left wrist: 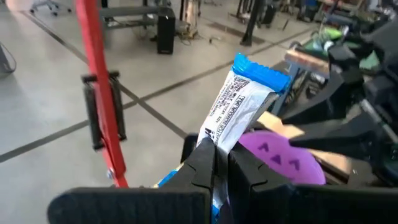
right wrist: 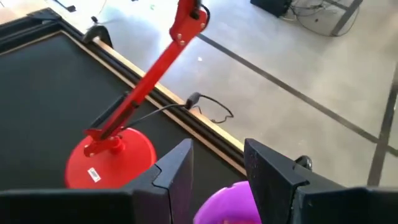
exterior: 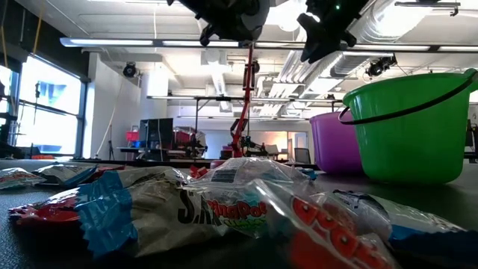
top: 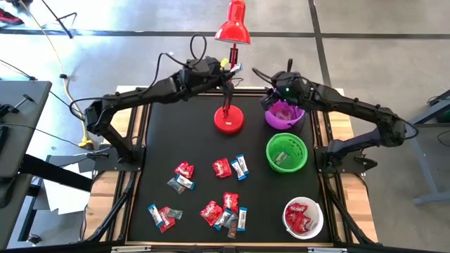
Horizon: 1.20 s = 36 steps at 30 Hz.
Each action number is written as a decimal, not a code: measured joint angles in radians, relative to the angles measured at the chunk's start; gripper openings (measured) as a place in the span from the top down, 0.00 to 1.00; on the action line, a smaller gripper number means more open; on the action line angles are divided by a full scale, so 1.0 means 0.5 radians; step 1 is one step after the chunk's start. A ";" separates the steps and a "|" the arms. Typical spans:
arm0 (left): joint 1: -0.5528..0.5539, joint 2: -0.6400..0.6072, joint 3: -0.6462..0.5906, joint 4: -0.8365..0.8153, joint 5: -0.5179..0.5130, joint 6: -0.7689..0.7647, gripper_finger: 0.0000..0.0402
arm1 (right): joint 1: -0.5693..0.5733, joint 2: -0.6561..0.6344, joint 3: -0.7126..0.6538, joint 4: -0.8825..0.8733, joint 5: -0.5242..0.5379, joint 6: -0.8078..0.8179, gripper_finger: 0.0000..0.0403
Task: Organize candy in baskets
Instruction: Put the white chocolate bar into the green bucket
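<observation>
Candy is the business here, and most of it lies loose on the black table (top: 162,133): a scatter of red, blue-and-white and silvery sweets (top: 211,193) spread across the near half, well apart from the tubs. Starting on the left, the left arm reaches in from its corner toward the far middle, its left gripper (left wrist: 219,163) raised above the table just beside the red lamp's pole; its fingers are clamped tight on one blue-and-white candy (left wrist: 239,102), which sticks up out of the pinch. I'd judge this to be the carrying step, one sweet lifted and on its way to a tub. Past the lamp stands the purple basket (top: 284,116), with some wrappers in it, and the right gripper (right wrist: 219,168) hangs directly above it, its fingers standing apart with nothing between them. The right arm folds back from there to its base at the table's right edge. Nearer along that side come the green basket (top: 286,152), with something small inside, and the white basket (top: 303,217), which holds red sweets. The next move, as I see it, calls for the two grippers to come together so that the right one can take the candy from the left.
</observation>
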State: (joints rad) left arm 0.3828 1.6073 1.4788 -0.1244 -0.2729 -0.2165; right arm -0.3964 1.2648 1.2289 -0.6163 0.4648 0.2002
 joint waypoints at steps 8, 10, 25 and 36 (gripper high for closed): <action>0.033 0.000 0.000 0.068 -0.005 -0.123 0.99 | -0.168 0.000 0.000 0.194 -0.463 -0.113 0.66; 0.013 0.000 0.000 0.067 0.002 -0.137 0.99 | -0.160 0.000 0.000 0.273 -0.558 -0.136 0.66; -0.295 -0.016 0.001 0.057 0.005 -0.057 0.99 | 0.107 0.000 0.000 0.895 -0.757 0.098 0.66; -0.365 -0.052 0.002 0.041 -0.015 0.001 0.99 | 0.277 -0.002 0.000 0.942 -0.564 0.112 0.66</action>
State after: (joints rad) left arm 0.2000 1.5813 1.4799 -0.1040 -0.2804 -0.2161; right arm -0.2581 1.2636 1.2289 -0.1452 0.1826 0.2563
